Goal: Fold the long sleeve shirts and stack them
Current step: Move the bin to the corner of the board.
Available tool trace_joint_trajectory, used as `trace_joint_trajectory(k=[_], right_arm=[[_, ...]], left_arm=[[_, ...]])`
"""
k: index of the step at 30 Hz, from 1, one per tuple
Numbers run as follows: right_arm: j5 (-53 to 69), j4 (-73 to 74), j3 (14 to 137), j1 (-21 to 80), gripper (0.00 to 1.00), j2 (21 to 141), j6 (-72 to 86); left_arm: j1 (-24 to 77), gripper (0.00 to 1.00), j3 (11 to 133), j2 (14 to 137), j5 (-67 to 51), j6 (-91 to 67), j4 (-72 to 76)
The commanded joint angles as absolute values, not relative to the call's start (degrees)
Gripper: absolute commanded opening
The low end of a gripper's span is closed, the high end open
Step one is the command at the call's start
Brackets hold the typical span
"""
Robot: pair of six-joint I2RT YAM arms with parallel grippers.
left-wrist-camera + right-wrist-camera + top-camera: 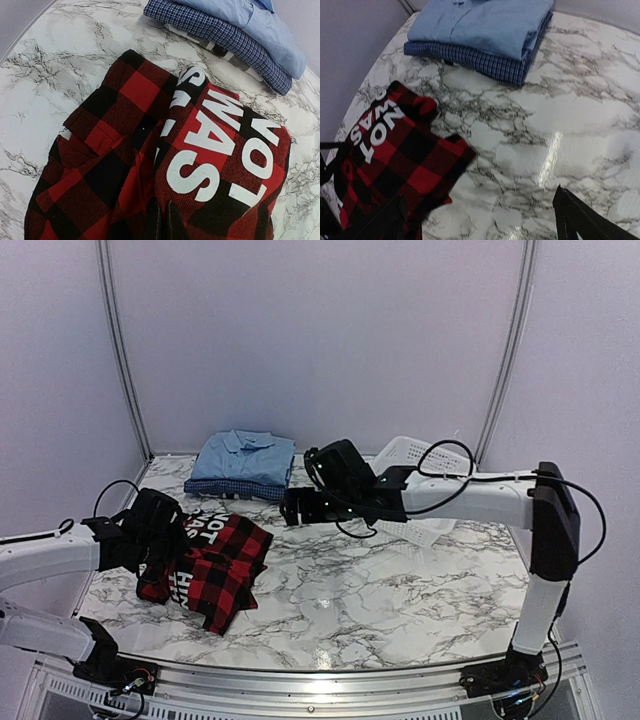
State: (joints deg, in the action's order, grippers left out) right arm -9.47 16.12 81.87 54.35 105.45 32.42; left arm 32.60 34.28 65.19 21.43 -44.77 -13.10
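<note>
Left gripper (168,545), jaws pressed together, pinched the plaid shirt (220,565) near the table's (400,610) left edge, with the cloth trailing toward 4 o'clock. Right gripper (292,508) hung spread wide and empty, the plaid at its 8 o'clock. At the plaid's 12 o'clock, the light blue shirt (245,453) lay folded on the dark blue checked shirt (232,487).
</note>
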Motion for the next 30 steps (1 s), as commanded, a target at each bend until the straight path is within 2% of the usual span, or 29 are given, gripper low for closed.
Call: trace_joint_trajectory(k=[1, 7, 10, 25, 30], right_arm=[[-11.1, 15.9, 94.9, 50.54, 0.99, 117.53, 26.65], [-13.07, 17.14, 107.29, 45.48, 0.99, 128.68, 24.85], [-15.27, 18.46, 108.51, 43.61, 0.98, 129.98, 24.76], [-18.18, 16.5, 81.58, 32.74, 0.99, 111.72, 27.73], [-16.1, 15.5, 78.74, 27.12, 0.99, 109.97, 25.12]], left_arm=[[32.34, 0.0, 35.43, 66.04, 20.9, -43.8, -12.06], [32.34, 0.0, 35.21, 64.85, 20.6, -43.88, -12.11], [32.34, 0.0, 34.86, 64.37, 20.27, -44.05, -12.14], [32.34, 0.0, 35.72, 65.45, 18.83, -43.96, -11.45], [32.34, 0.0, 36.8, 66.33, 16.27, -43.11, -11.04]])
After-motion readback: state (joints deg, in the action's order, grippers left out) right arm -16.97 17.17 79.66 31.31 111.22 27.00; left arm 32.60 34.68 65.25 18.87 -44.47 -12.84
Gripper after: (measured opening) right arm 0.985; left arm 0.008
